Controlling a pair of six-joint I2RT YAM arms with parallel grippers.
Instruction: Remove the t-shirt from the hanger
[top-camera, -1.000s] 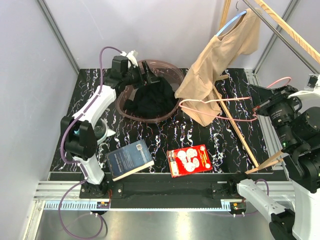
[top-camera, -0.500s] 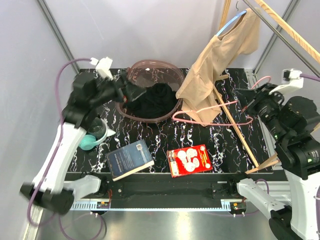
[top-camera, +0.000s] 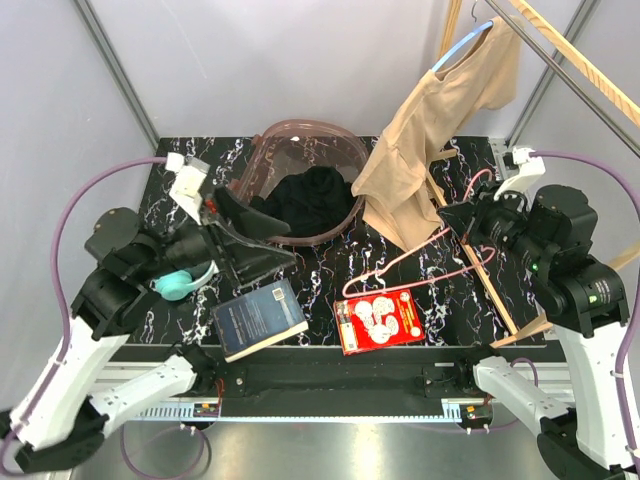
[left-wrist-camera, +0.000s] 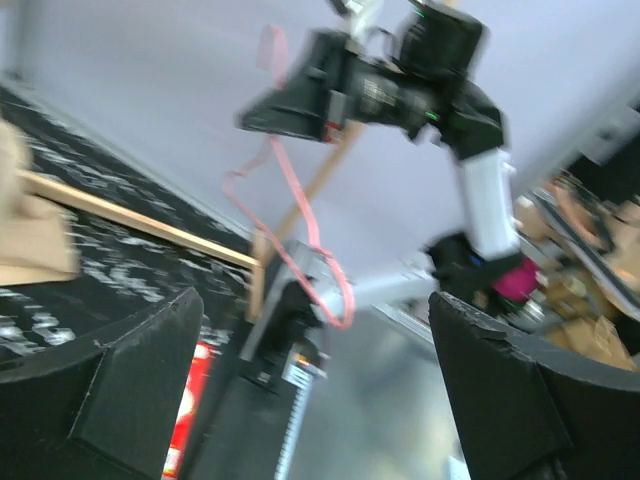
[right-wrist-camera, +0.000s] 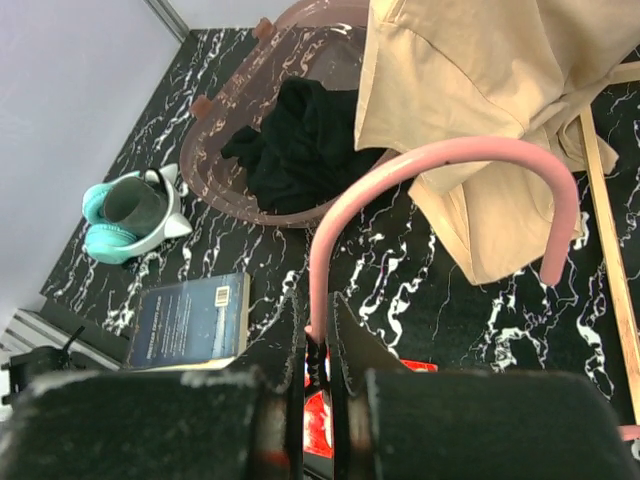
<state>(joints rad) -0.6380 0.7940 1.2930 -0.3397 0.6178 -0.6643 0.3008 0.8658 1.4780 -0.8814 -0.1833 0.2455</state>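
The black t-shirt (top-camera: 310, 195) lies bunched in the pink basket (top-camera: 300, 135), off any hanger; it also shows in the right wrist view (right-wrist-camera: 300, 140). My right gripper (top-camera: 450, 218) is shut on the bare pink hanger (top-camera: 410, 250), held above the table right of centre. In the right wrist view the fingers (right-wrist-camera: 318, 330) pinch the hanger's wire (right-wrist-camera: 440, 155). My left gripper (top-camera: 255, 245) is open and empty, raised near the basket's front. Its view (left-wrist-camera: 315, 400) looks across at the right arm and the hanger (left-wrist-camera: 300, 215).
A beige shirt (top-camera: 430, 130) hangs on a blue hanger (top-camera: 460, 45) from a wooden rack (top-camera: 480, 260) at the right. A blue book (top-camera: 258, 318) and a red card pack (top-camera: 380, 320) lie near the front. A teal object (top-camera: 180, 283) sits at the left.
My left arm has pulled back from the basket toward the near side and risen. My right gripper has swung the pink hanger left and down. The black t-shirt stays in the basket.
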